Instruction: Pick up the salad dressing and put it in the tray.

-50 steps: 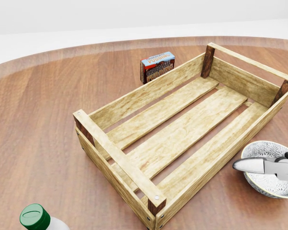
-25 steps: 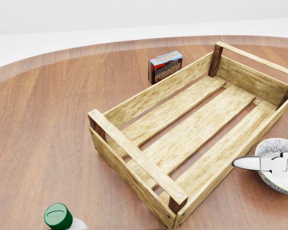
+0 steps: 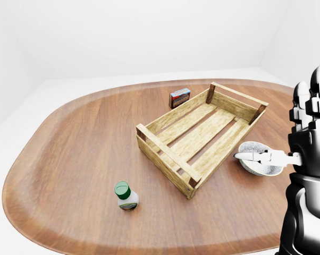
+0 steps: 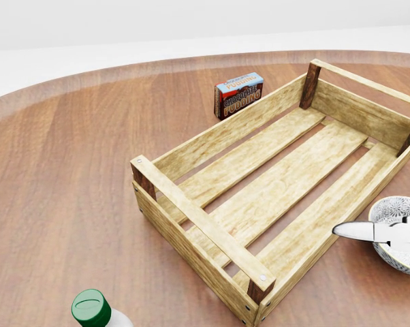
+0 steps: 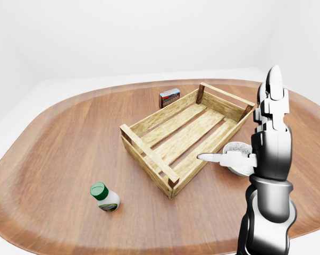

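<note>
The salad dressing bottle (image 3: 126, 195), white with a green cap, stands upright on the wooden table to the lower left of the tray; its cap also shows at the bottom of the head view (image 4: 91, 308). The tray (image 3: 165, 152) is an open wooden slatted crate, lying at an angle at the table's middle, with nothing in it. My right hand (image 5: 250, 127) is raised at the right of the eye views, fingers straight up and thumb pointing left over the tray's lower right side, open and holding nothing. It is far from the bottle. My left hand does not show.
A grey patterned bowl (image 3: 259, 161) sits right of the tray, just under my right thumb. A chocolate pudding box (image 3: 179, 98) stands beyond the tray's upper left side. The oval table (image 3: 69, 149) has its edge near the bottom of the eye views.
The whole head view has shifted: tray, box and bottle slid right in the picture, so the camera has moved. My right thumb keeps about the same place in the frame.
</note>
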Tool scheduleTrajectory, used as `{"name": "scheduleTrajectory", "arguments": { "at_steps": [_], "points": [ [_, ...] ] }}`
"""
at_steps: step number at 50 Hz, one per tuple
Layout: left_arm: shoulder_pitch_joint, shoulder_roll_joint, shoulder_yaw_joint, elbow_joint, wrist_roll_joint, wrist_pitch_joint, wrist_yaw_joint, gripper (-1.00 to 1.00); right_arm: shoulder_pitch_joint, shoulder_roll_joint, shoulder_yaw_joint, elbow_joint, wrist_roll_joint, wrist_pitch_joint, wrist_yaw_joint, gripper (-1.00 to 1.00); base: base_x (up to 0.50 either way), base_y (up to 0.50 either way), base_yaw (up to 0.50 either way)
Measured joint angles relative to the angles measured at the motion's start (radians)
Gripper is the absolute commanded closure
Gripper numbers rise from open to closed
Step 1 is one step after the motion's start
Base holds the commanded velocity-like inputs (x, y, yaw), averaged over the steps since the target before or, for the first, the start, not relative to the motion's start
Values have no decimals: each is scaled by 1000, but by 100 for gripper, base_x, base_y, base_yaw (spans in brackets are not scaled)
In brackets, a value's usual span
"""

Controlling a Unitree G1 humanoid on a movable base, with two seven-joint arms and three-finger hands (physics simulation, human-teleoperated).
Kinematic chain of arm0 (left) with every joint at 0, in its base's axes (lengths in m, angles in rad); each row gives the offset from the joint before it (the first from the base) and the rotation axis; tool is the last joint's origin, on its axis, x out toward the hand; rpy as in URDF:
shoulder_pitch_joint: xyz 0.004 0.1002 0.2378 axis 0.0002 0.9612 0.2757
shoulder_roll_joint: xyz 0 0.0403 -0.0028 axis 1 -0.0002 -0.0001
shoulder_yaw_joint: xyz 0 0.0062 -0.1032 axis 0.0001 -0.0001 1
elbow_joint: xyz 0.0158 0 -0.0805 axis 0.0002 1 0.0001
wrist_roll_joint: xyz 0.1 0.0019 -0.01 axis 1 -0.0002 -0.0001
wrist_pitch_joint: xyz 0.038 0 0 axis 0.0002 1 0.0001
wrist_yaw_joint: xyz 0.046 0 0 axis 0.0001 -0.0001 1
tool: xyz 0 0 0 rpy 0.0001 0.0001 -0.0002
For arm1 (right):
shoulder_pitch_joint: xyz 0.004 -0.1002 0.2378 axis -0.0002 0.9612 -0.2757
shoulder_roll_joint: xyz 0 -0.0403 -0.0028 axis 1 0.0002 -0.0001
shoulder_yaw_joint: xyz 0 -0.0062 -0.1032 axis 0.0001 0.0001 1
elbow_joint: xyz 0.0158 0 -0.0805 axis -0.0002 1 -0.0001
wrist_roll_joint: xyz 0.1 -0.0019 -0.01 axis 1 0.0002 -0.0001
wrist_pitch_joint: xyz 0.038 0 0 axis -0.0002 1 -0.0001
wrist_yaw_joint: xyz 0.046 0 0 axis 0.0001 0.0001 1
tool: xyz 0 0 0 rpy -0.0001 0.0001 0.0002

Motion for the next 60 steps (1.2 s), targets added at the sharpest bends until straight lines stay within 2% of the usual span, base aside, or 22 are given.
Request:
{"name": "scheduleTrajectory", "arguments": {
  "at_steps": [10,27,29,34,38,44,51,60],
  "points": [
    [1,-2,-1,1,3,0,-3,-100,-8,-1,-9,-10,20,0,-1,-100,2,0,0],
    [2,-3,0,0,3,0,-4,-100,-13,-3,4,-35,45,0,35,-100,41,-5,0],
    [1,-2,0,1,4,0,-3,-100,-66,5,60,17,-25,0,80,-100,0,0,0],
    [0,-2,-1,3,5,0,-3,-100,-243,82,313,149,-226,0,215,-100,0,0,0],
    [0,-2,-2,4,6,0,-3,-100,-328,148,433,221,-362,0,310,-100,0,0,0],
    [1,-4,-3,5,7,0,-3,-100,-401,228,537,295,-508,0,410,-100,0,0,0],
    [0,-5,-4,4,8,0,-3,-100,-440,300,613,377,-606,0,469,-100,0,0,0],
    [0,-5,-6,7,8,0,-3,-100,-363,377,739,466,-686,0,506,-100,0,0,0]
  ]
}}
